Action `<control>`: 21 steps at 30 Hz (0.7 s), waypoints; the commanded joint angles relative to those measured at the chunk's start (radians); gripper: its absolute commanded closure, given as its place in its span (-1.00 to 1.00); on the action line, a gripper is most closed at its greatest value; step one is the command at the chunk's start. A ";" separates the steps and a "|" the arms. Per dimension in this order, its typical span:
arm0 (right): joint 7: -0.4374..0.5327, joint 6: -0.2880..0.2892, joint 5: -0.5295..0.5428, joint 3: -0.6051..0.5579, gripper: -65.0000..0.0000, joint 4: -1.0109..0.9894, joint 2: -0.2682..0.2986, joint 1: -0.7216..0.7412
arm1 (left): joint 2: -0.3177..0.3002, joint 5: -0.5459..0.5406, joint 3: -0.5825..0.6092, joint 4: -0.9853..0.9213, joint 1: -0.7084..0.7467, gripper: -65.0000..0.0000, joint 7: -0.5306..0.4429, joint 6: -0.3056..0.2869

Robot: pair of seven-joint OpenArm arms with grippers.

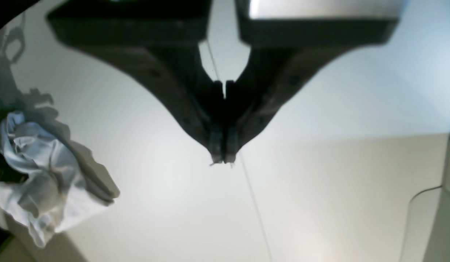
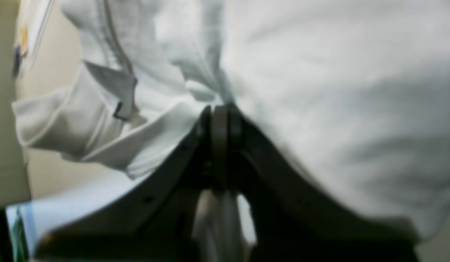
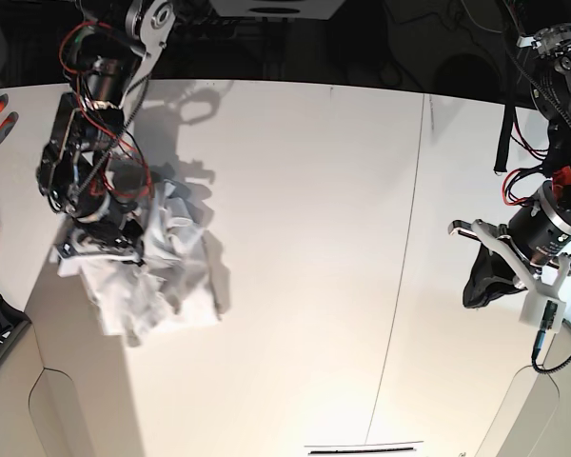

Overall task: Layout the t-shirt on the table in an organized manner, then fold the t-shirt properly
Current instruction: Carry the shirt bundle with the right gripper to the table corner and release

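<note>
No readable text, brand, number or sign shows in any view. The crumpled white fabric t-shirt point(image 2: 319, 91) bears a small grey tab point(image 2: 117, 95), too blurred to read.

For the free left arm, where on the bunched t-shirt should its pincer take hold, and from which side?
Probably the loose lower edge of the t-shirt, lying crumpled on the table at the right pincer, which is shut on a fold of it. The left pincer is shut and empty over the bare table, so it should open and come from its own side, across the tabletop. No corner or sleeve can be clearly picked out.
</note>
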 commanded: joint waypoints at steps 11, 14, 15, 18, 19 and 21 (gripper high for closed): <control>-0.119 -0.120 -0.108 0.019 1.00 0.264 -0.006 -0.187 | -0.011 -0.063 -0.004 0.016 -0.011 1.00 -0.017 -0.012; -0.105 -0.113 -0.107 0.019 1.00 0.360 -0.005 -0.187 | -0.011 -0.064 -0.004 0.016 -0.011 1.00 -0.017 -0.012; -0.100 -0.100 -0.107 0.019 1.00 0.396 -0.006 -0.184 | -0.011 -0.064 -0.004 0.016 -0.011 1.00 -0.018 -0.012; -0.087 -0.045 -0.065 0.018 1.00 0.510 -0.006 -0.171 | -0.010 -0.068 -0.004 0.016 -0.011 1.00 -0.018 -0.011; -0.087 -0.013 -0.047 0.018 1.00 0.547 -0.006 -0.164 | -0.010 -0.072 -0.004 0.016 -0.011 1.00 -0.018 -0.011; -0.095 0.064 -0.003 0.018 1.00 0.618 -0.006 -0.147 | -0.010 -0.075 -0.004 0.016 -0.011 1.00 -0.018 -0.012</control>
